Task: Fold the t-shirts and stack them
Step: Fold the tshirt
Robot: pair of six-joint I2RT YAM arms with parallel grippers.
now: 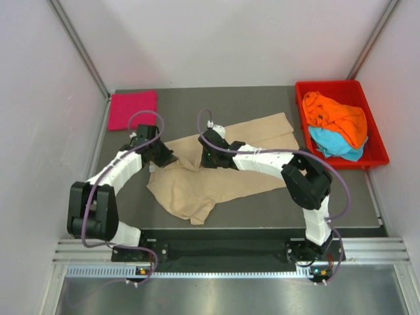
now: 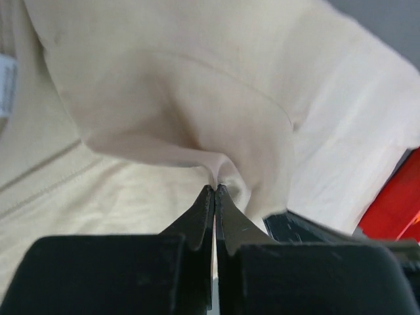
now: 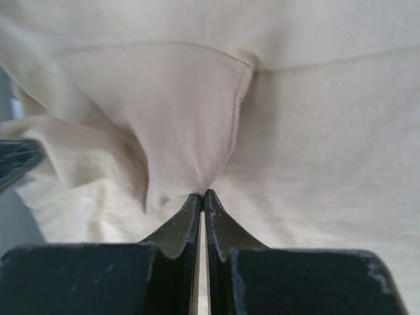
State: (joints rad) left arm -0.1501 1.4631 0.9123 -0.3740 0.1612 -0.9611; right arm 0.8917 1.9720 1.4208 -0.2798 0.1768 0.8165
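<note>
Folding of the second shirt under way, two more left

Nearest the arm bases, the beige t-shirt [image 1: 216,184] is seen spread but rumpled on the table [image 1: 262,98], its near hem bunched and its far part stretched out toward the right. Both pincers are on its left part, close to each other. The left gripper [image 2: 215,190] is clenched on a pinched-up ridge of the beige cloth, with a fold draped over its tips. The right gripper [image 3: 202,195] is likewise clamped tight on a raised tuck of the same cloth. A white neck label [image 2: 5,85] is caught at the edge of the left wrist view.

Beyond the beige t-shirt and to its left, the magenta-pink t-shirt [image 1: 132,109] is laid as a flat, tidy rectangle, so it is judged to be folded already and to mark the place for the stack.

Beyond the beige t-shirt and to its right, a red tray [image 1: 328,83] is seen, in which the orange t-shirt [image 1: 338,118] is heaped over the light blue t-shirt [image 1: 331,143], both crumpled and judged untouched.

By this reckoning one shirt of four is done. The beige one is in mid-fold and not yet squared or stacked, and two remain to be fetched, folded and stacked
</note>
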